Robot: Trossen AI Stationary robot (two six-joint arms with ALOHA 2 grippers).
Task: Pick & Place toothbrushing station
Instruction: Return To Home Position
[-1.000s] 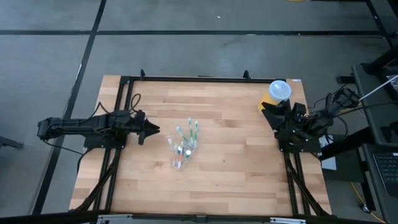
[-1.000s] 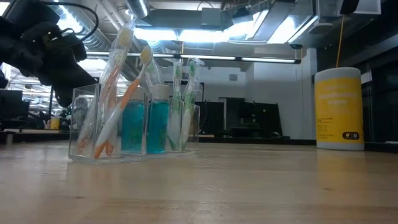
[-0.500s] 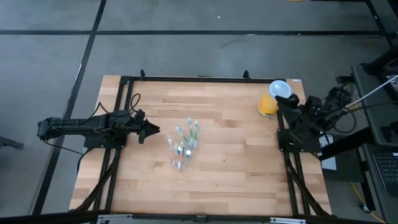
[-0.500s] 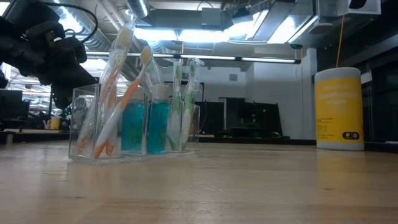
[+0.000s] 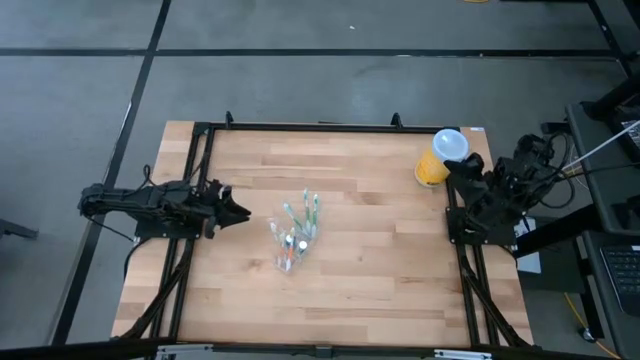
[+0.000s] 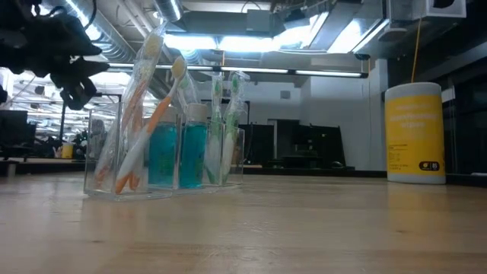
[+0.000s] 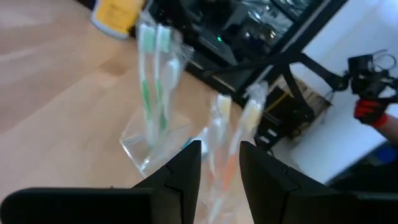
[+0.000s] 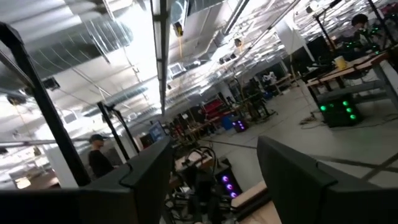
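Note:
A clear plastic holder point(image 5: 293, 240) stands on the wooden table near its middle. It holds orange toothbrushes point(image 6: 144, 114), green toothbrushes point(image 6: 224, 122) and two blue-green tubes with white caps point(image 6: 194, 148), all upright or leaning in their compartments. My left gripper point(image 5: 243, 213) hovers to the left of the holder, open by a narrow gap, pointing almost level at it. Nothing is between its fingers point(image 7: 186, 171). My right gripper point(image 5: 462, 170) is at the table's right edge, raised and open, facing into the room.
A yellow canister with a white lid point(image 5: 440, 158) stands at the far right of the table, close to my right arm. A black frame point(image 5: 300, 127) runs around the table's edges. A person point(image 8: 99, 158) stands far off in the room.
My left gripper has drawn back from the holder toward the table's left edge and risen a little. My right gripper has swung away from the yellow canister toward the table's right edge. The holder and brushes have stayed put.

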